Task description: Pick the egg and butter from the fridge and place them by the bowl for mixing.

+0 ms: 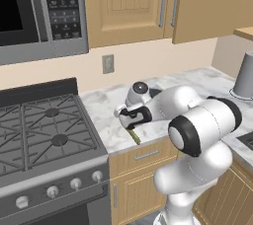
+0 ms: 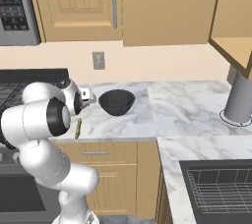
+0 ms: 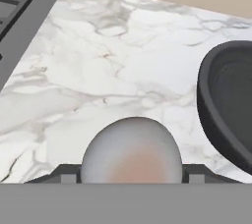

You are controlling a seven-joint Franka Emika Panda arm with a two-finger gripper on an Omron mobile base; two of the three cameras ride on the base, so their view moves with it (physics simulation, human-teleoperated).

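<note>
The egg (image 3: 131, 150) sits between my pincer's (image 1: 124, 116) two dark tips, which close on its sides; in the hand view its pale, pink-tinged dome rises from the bottom edge. I hold it above the white marbled counter (image 3: 98, 70), and I cannot tell from any view whether it touches the stone.

The bowl (image 3: 227, 105), dark grey and shallow, lies just beside my pincer in the hand view, its rim curving in from the right edge, apart from the egg. From the right base view the bowl (image 2: 117, 102) stands on the counter (image 2: 187, 105) just to the right of my hand, about as far from the wall.

The butter (image 1: 134, 136), a thin olive stick, lies on the counter (image 1: 104, 110) near its front edge, below my pincer in the left base view and just clear of my forearm. In the right base view the butter (image 2: 78, 127) shows at the counter's front lip, on the near side of my hand.

The gas stove (image 1: 44, 130), with its black grates, adjoins the counter beside my pincer on the side away from the bowl; a corner of its grate (image 3: 24, 2) cuts into the hand view's upper left. A wall outlet (image 1: 108, 63) is set in the beige wall behind my pincer, under the wooden cabinets (image 1: 128, 7). A grey cylinder (image 2: 241, 101) stands on the counter well apart from my pincer, far beyond the bowl.
</note>
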